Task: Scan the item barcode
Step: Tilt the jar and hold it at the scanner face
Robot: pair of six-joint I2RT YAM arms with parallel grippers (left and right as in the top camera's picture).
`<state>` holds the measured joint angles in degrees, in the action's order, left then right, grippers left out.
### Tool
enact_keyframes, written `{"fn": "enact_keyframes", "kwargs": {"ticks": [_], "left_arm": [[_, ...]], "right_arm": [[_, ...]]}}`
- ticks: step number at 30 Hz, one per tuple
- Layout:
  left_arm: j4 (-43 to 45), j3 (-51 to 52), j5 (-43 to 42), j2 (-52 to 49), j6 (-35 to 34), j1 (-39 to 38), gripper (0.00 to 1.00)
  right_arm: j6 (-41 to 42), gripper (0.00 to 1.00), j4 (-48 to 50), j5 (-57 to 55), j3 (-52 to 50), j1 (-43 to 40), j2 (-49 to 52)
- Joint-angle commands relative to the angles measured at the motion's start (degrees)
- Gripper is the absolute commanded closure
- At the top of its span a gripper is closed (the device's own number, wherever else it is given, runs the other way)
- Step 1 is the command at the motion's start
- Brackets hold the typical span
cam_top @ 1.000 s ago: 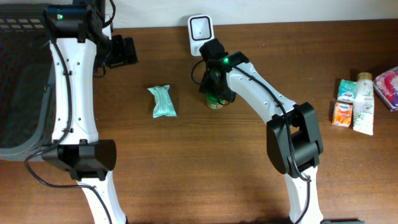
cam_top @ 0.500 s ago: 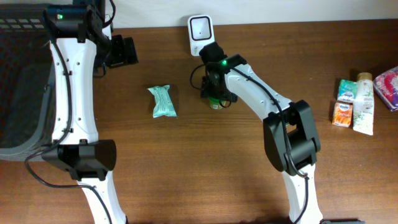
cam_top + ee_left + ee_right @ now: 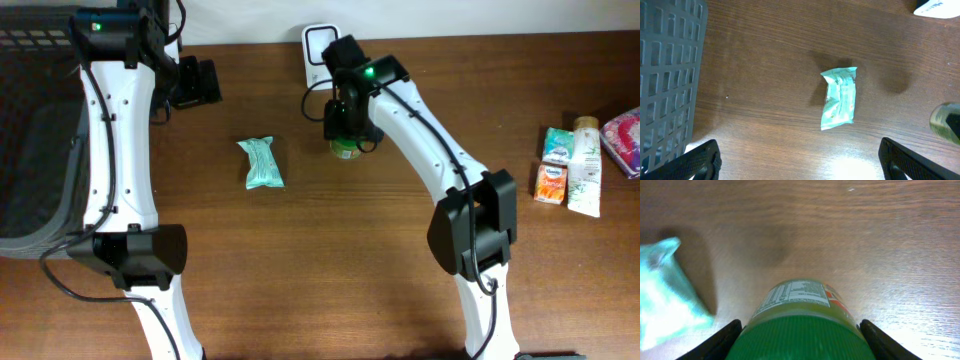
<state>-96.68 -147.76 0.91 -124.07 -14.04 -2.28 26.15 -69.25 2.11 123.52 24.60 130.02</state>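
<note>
Right arm reaches across the back of the table [image 3: 330, 260]. Its claw [image 3: 800, 325] points down over a green bottle [image 3: 797, 297].

Wrist view: the two fingers [image 3: 722, 339] flank the bottle's ribbed green cap end, one on each side, with their inner edges meeting the green. Cannot tell whether they press on it or only sit against it. The printed label panel faces up toward the camera, with an orange patch at its right edge.

Overhead: the bottle shows just below the right claw, near the white scanner [image 3: 316, 45]. The scanner stands at the table's far edge and is partly covered by the arm. Whether the bottle's base rests on the wood is not visible.

A teal packet [image 3: 261, 162] lies flat on the table to the bottle's left, apart from it. In the right wrist view it appears blurred at the left edge.

Left arm is at the far left of the table. Its claw [image 3: 799, 150] is spread wide, fingers at the two lower corners of its own view with nothing between them. That view looks down on the teal packet. A dark grey slatted basket [image 3: 30, 130] sits at the left edge.

Far right of the table: a small group of cartons and tubes [image 3: 570, 165], with a pink packet [image 3: 624, 132] beside them, well apart from both arms.
</note>
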Motion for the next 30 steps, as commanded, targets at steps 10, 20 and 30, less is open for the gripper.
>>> {"fn": "enact_keyframes", "kwargs": {"ticks": [10, 20, 30], "left_arm": [[0.0, -0.3, 0.4, 1.0, 0.7, -0.2, 0.01], [0.0, -0.3, 0.4, 1.0, 0.7, -0.2, 0.01], [0.0, -0.3, 0.4, 1.0, 0.7, -0.2, 0.01]], "right_arm": [[-12.9, 0.4, -4.4, 63.6, 1.6, -14.7, -2.3], [35.9, 0.43, 24.0, 65.4, 1.6, -17.5, -2.3], [41.6, 0.43, 30.1, 63.8, 1.6, -17.4, -2.3]]}}
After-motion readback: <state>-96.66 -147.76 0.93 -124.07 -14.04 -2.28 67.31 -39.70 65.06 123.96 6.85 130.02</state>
